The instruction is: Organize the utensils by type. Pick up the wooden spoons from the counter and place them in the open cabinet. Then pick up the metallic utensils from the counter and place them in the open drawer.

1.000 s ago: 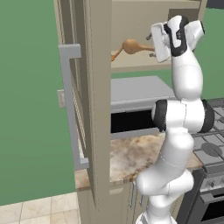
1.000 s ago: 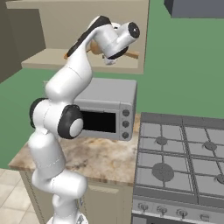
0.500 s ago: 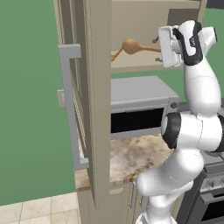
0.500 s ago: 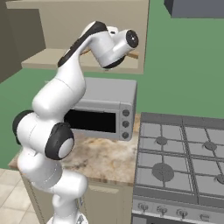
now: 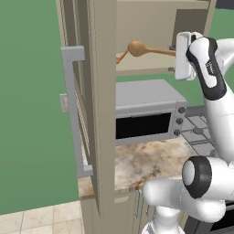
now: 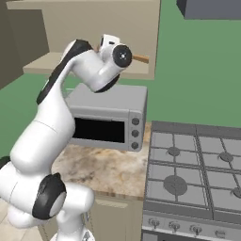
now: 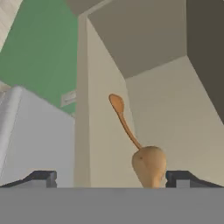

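Up at the cabinet [image 5: 151,27] now, and the pincer [image 7: 109,179] sits wide open, a wooden spoon's end between its tips, poised right at the shelf's front edge. Two wooden spoons lie on that shelf: the big spoon [image 7: 149,165] just ahead of the pincer with its round pale bowl nearest the camera, and the small spoon [image 7: 122,120] running away behind it toward the back wall, the two touching or overlapping where handle meets bowl. In the left base view the big spoon [image 5: 137,48] pokes its bowl out past the open door [image 5: 103,105], with the darker one's tip just beside it.

So the wooden half looks done, I'd say, and the metal pieces come next. I can't spot them from here; the stretch of desk [image 5: 146,160] in front of the microwave [image 5: 146,109] shows nothing on it, and the same goes for the desk's near edge beside the stove [image 6: 197,174].

When they do turn up, expect thin, stiff, light and slick pieces lying flat. Best hold, to my eye, is across the middle of the handle, pinching its narrow sides, pressing down close to the stone so the tips get under. A hard squeeze near the end could flip one away.
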Controlling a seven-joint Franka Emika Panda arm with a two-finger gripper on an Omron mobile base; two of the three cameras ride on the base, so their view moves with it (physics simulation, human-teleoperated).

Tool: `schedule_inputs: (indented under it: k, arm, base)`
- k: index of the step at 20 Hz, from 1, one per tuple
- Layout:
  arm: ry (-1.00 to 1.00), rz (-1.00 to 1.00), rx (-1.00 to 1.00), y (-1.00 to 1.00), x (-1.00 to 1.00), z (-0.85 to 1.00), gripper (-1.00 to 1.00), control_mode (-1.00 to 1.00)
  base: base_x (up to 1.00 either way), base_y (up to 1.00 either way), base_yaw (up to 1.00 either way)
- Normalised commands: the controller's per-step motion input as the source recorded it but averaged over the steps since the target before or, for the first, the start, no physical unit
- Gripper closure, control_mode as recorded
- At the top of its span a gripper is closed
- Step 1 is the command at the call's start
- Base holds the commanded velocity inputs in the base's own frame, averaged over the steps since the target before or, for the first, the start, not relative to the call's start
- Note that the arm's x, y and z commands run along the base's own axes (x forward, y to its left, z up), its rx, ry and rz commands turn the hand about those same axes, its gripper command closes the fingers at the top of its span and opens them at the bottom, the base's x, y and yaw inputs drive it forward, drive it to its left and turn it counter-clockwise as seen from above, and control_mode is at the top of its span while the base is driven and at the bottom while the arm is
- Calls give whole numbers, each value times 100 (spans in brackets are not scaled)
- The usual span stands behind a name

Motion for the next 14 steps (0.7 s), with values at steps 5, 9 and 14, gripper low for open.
schedule_inputs:
  k: [5,9,14]
  arm:
    - [14,-38,17,14,-84,-2,-100,-100]
    - [30,-31,28,3,-78,0,-100,-100]
    - [39,-30,35,0,-72,0,-100,-100]
  base:
    - [0,0,0]
    - [0,0,0]
    - [0,0,0]
